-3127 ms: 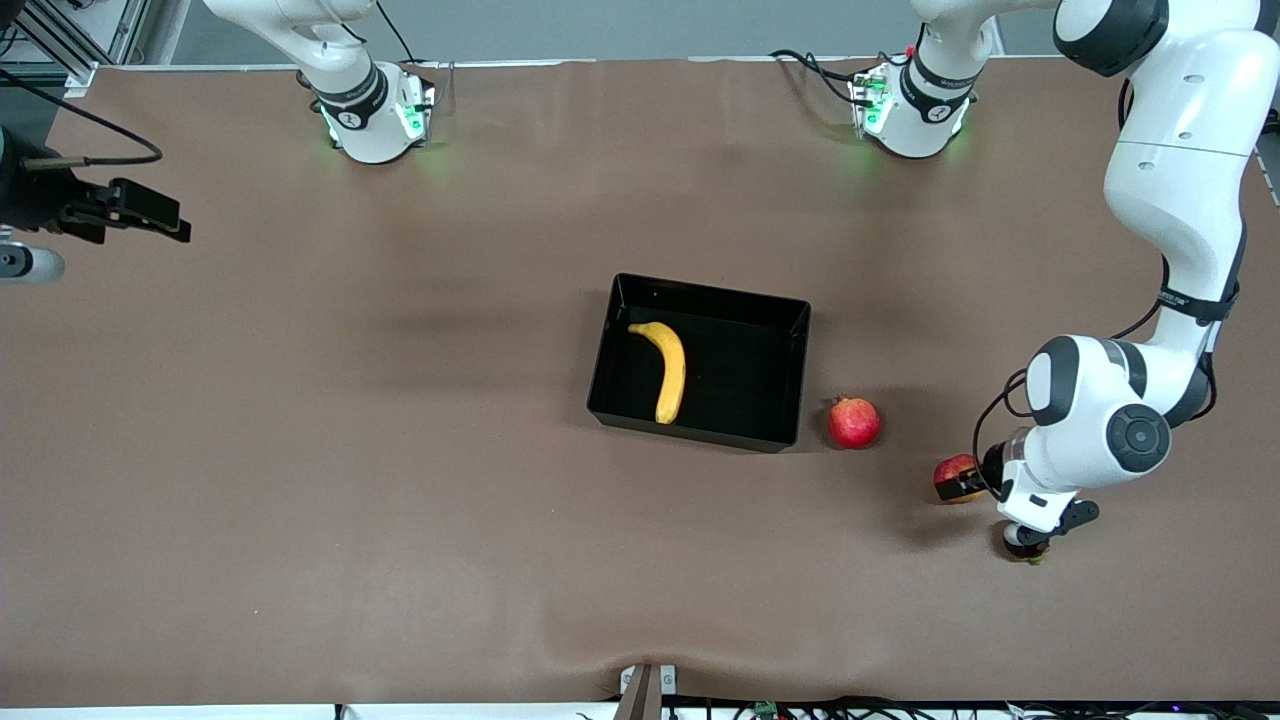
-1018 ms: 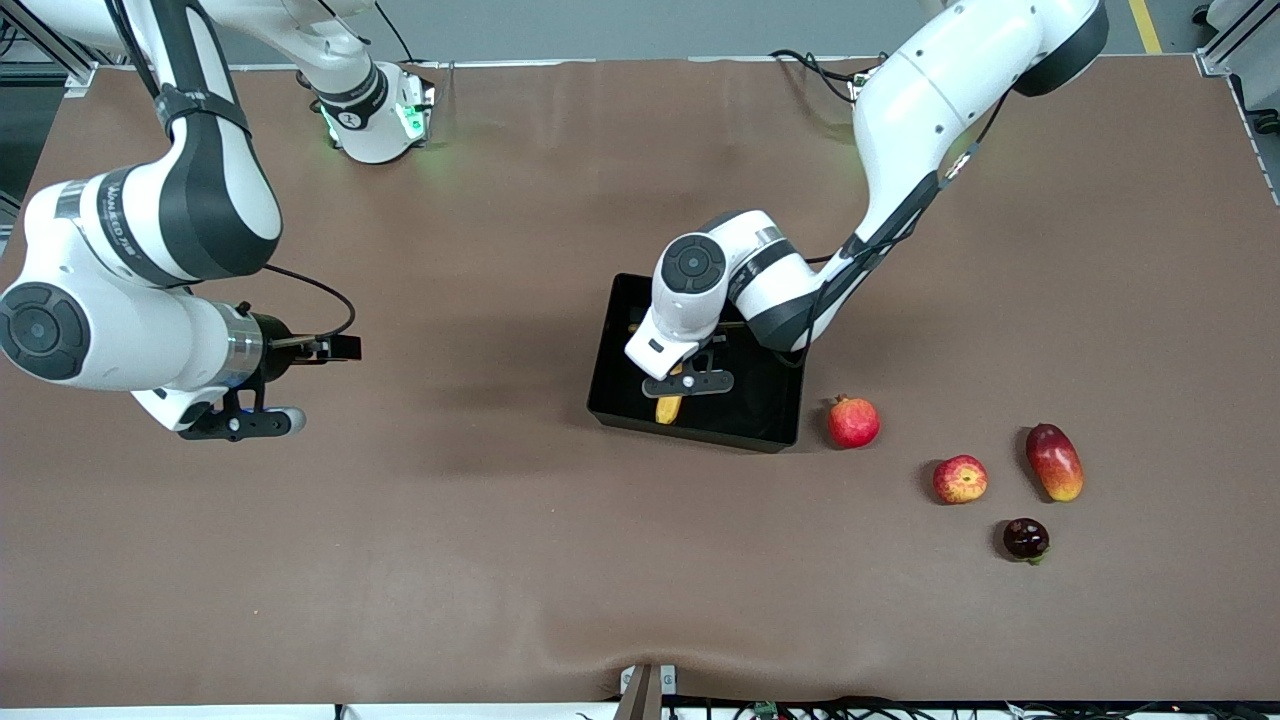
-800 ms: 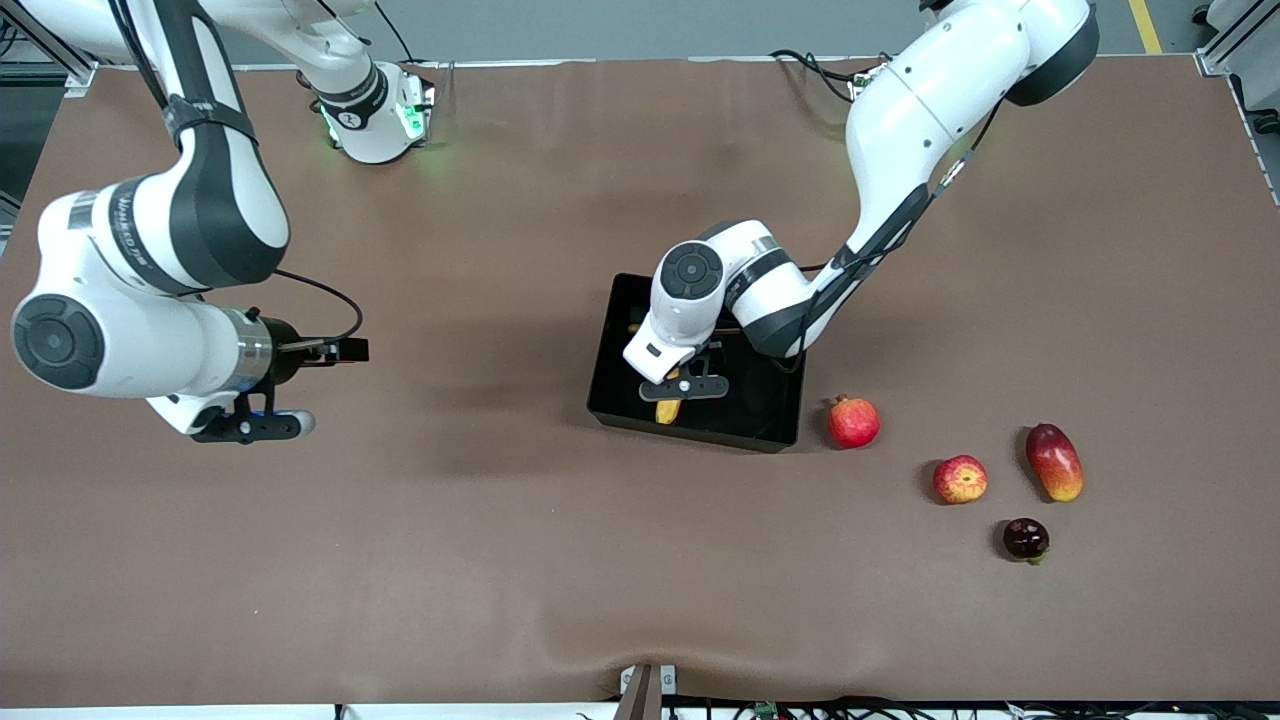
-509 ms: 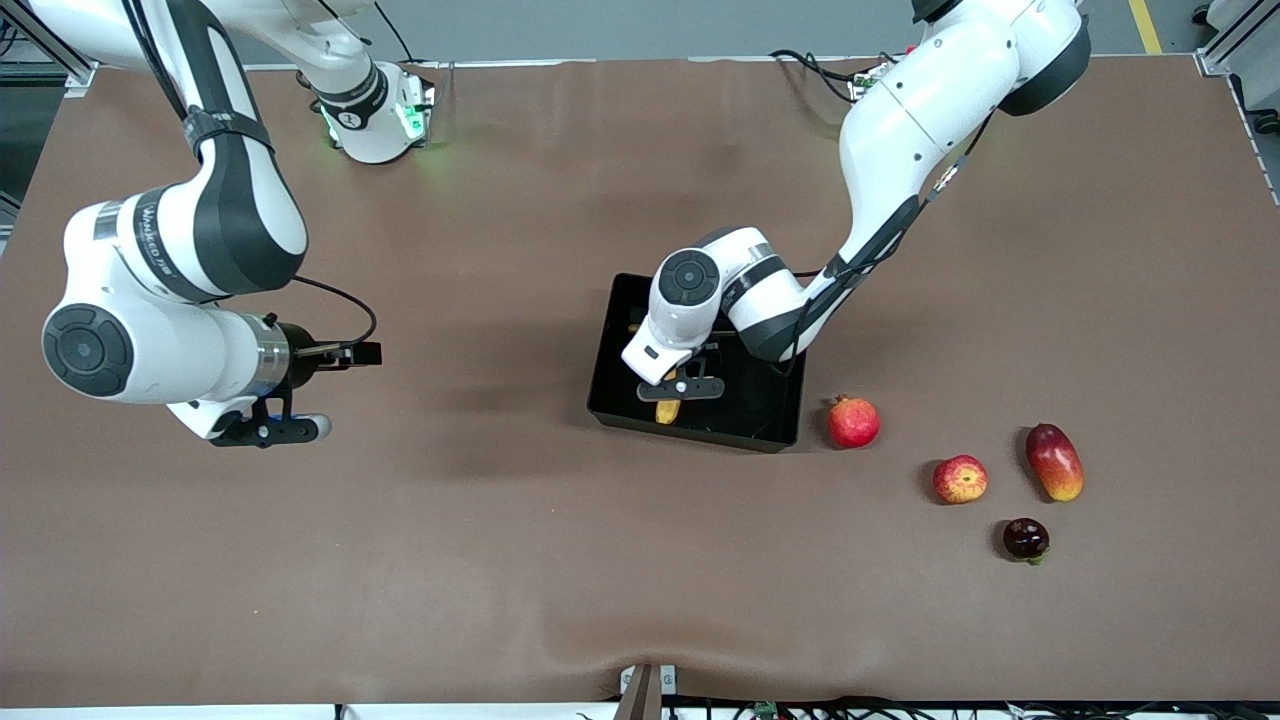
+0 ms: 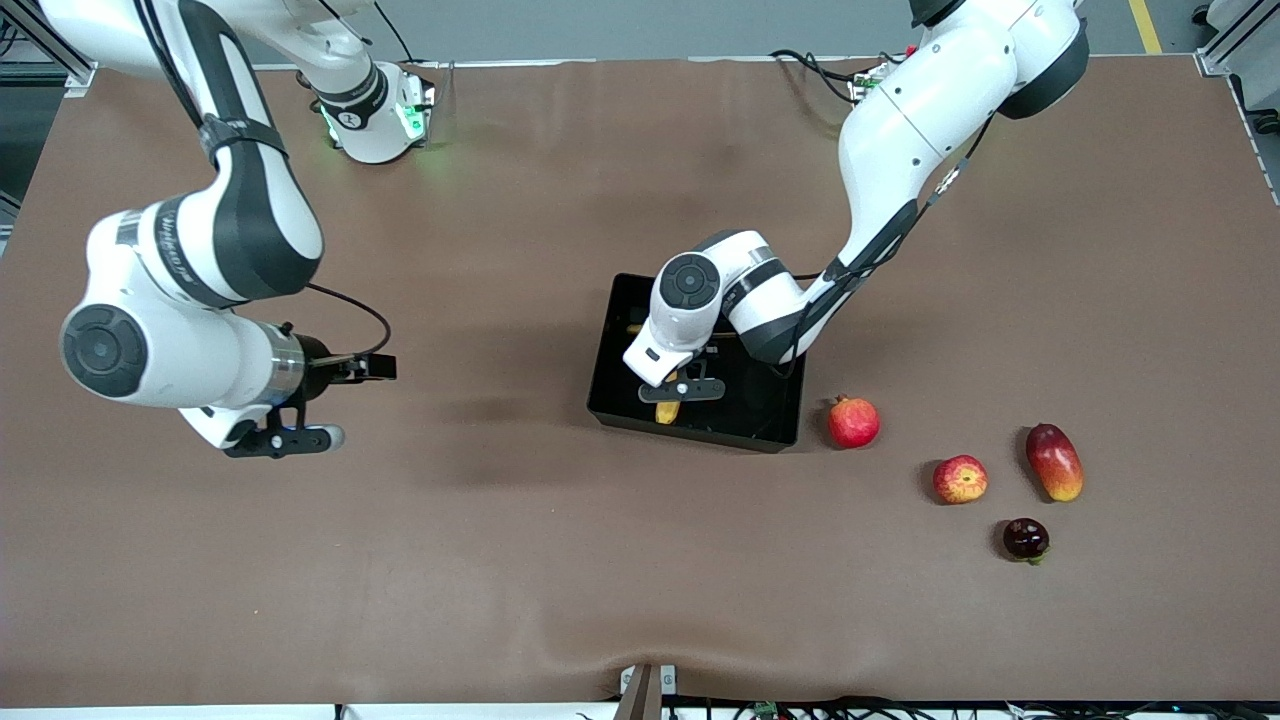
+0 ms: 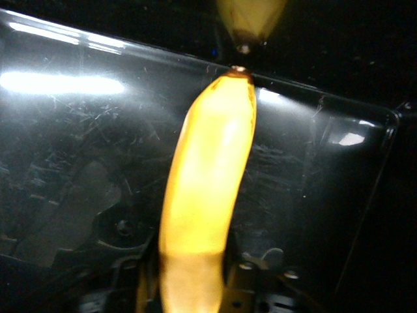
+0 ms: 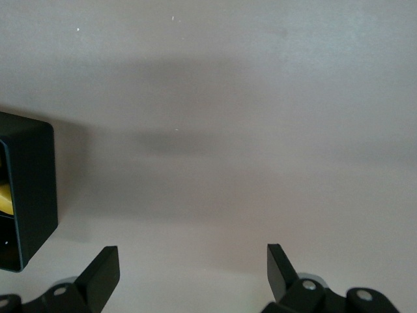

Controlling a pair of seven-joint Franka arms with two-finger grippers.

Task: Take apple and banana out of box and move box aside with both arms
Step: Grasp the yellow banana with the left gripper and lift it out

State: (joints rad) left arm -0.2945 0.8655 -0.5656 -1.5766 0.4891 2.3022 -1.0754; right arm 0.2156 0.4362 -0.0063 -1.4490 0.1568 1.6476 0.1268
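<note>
The black box [image 5: 612, 330] sits mid-table with the yellow banana [image 5: 667, 411] lying in it. My left gripper [image 5: 681, 388] is down inside the box, closing on the banana [image 6: 208, 169], which runs between its fingers across the glossy box floor [image 6: 71, 124]. The arm hides most of the banana in the front view. The apple [image 5: 960, 479], red streaked with yellow, lies on the table toward the left arm's end, nearer the front camera than the box. My right gripper [image 5: 285, 438] hangs open over bare table toward the right arm's end; between its open fingers [image 7: 192, 261] is only table, with a box corner [image 7: 32, 169] off to one side.
A red pomegranate [image 5: 853, 421] lies close beside the box's corner. A red-orange mango [image 5: 1054, 461] and a small dark fruit [image 5: 1025, 538] lie near the apple. Brown mat [image 5: 500, 550] covers the table.
My left gripper is closing on the banana inside the box. The right arm has moved steadily toward the box, its gripper staying open.
</note>
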